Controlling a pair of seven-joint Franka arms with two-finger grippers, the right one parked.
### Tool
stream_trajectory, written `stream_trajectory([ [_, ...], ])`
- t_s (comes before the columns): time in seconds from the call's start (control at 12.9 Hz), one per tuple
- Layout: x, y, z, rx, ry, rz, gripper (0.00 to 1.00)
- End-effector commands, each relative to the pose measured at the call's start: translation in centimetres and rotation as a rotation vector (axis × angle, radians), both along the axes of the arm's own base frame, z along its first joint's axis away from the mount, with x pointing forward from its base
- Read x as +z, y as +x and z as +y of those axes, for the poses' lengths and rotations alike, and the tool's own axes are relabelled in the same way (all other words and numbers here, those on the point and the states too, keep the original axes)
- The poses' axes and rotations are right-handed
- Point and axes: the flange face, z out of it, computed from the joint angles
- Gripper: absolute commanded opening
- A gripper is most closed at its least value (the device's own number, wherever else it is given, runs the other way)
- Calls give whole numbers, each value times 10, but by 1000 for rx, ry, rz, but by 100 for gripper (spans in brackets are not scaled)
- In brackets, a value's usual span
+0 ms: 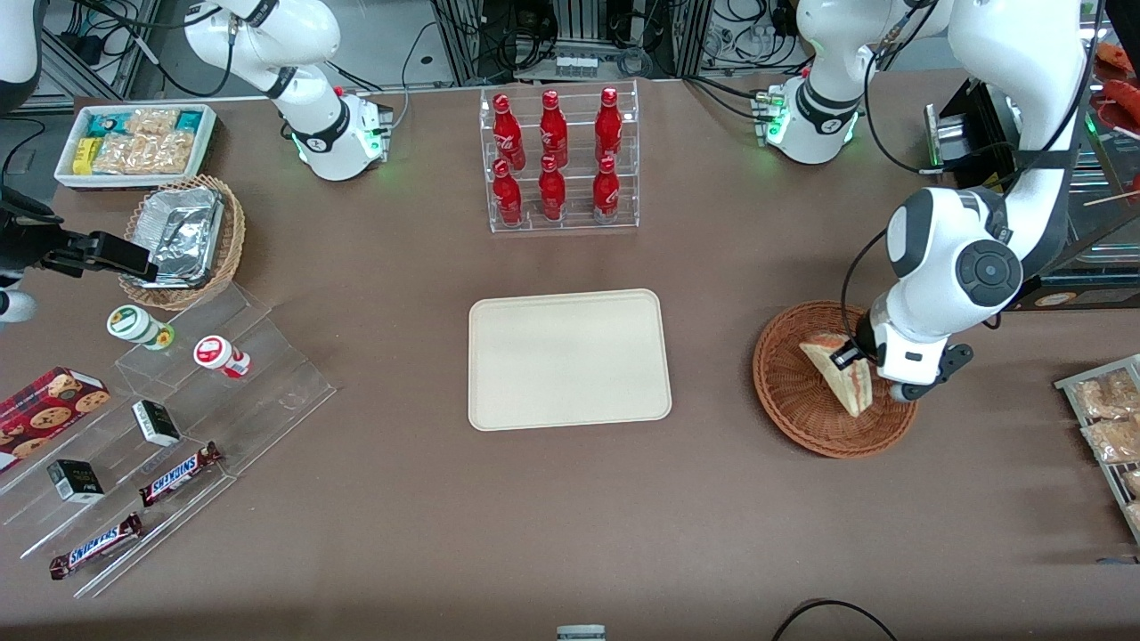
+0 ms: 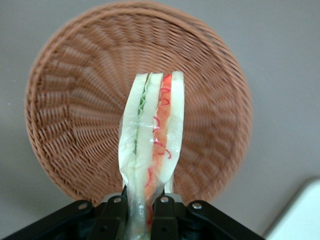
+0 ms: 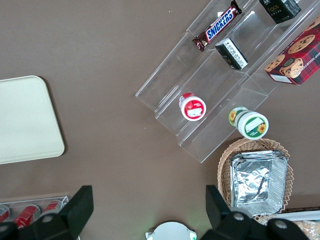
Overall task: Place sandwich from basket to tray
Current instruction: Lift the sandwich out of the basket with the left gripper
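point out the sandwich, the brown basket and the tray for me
sandwich (image 2: 152,135), left wrist view: on its cut edge, held in the gripper (image 2: 143,204).
basket (image 1: 788,383), front view: on the bare woven floor beside the sandwich.
tray (image 1: 570,356), front view: on its flat cream middle.

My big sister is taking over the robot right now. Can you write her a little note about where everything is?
Hand: over the basket, shut on the sandwich, pinching one end of the wedge.
Sandwich: gripped and tilted up above the basket. Whether its low end touches the weave cannot be told.
Tray: nothing on it, beside the basket toward the middle of the table.
Done: the sandwich is grabbed.
Left: lift it clear of the basket's rim, carry it over to the tray, set it down, open the hand.
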Motion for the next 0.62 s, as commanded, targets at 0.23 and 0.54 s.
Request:
stream_trajectory([
  [0.23, -9, 0, -118, -341, -37, 47, 0],
  [0.54, -30, 9, -224, -314, 31, 98, 0],
])
